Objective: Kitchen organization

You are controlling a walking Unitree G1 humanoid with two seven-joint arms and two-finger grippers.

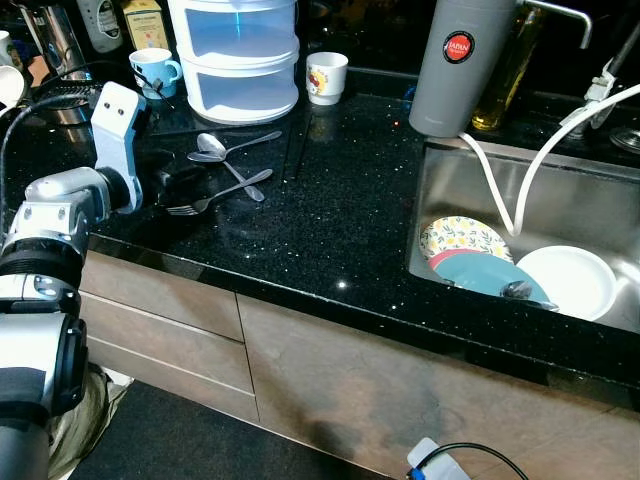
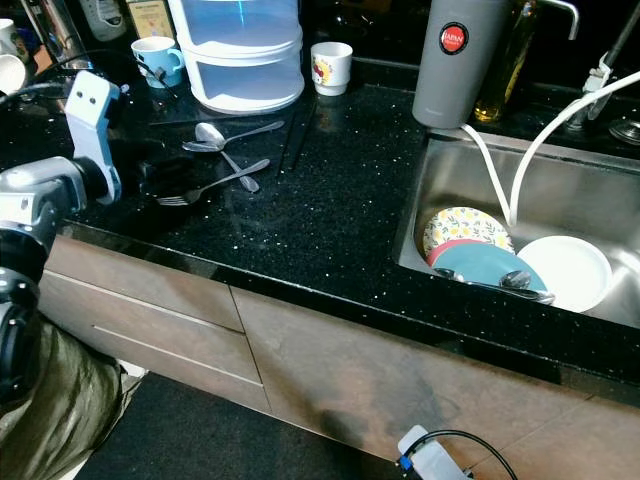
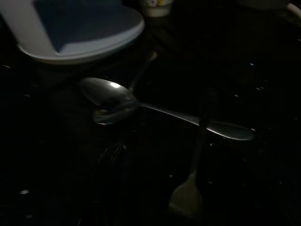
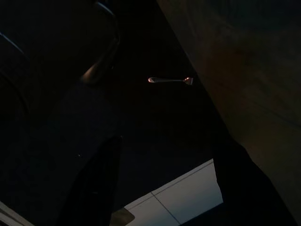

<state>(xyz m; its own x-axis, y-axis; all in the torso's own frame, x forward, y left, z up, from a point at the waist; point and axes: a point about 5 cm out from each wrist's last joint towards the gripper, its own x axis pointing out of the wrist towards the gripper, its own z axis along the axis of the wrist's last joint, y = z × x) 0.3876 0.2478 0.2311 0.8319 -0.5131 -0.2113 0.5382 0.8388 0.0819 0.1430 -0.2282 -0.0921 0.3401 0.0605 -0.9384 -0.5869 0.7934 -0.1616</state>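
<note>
— Black granite counter [image 1: 350, 210], cutlery loose near its left end: two spoons [image 1: 212, 147] crossed, plus a fork [image 1: 215, 197] nearest the front edge. Left gripper [image 1: 185, 190] is low over the fork's tine end, just in front of the spoons.

— Jaws?

— Can't tell. Black fingers on black stone in the head views, and the left wrist view is too dark; I make out one finger [image 3: 110, 162] pointing at the spoon bowls, not the gap.

— So what's the step, you reckon?

— Prob. picking up cutlery to tidy it. Fork looks like the first candidate. It's flat on hard stone, so I'd come down square across the handle, fingers either side, and close slowly so it doesn't skate away. Fork handle lies over a spoon handle, so lifting straight up should avoid dragging the spoon along.

— Rest of the counter?

— Stacked white plastic container [image 1: 243, 55] at the back edge behind the spoons, blue mug [image 1: 153, 70] to its left, small white printed cup [image 1: 326, 76] to its right. Grey water filter [image 1: 458, 60] at the sink's back left corner. Sink [image 1: 450, 190] holds a patterned plate [image 1: 462, 237], a teal plate [image 1: 490, 275], a white bowl [image 1: 568, 280], w/ a spoon [image 1: 525, 293] lying across.

— Right arm?

— Hanging idle; right wrist view is mostly dark, cabinet front and floor. Two fingers [image 4: 94, 188] stand well apart, so jaws open wide, nothing held.

— Anything unreadable?

— Items at the back left corner are cut off. Can't say where the cutlery's meant to go.
</note>
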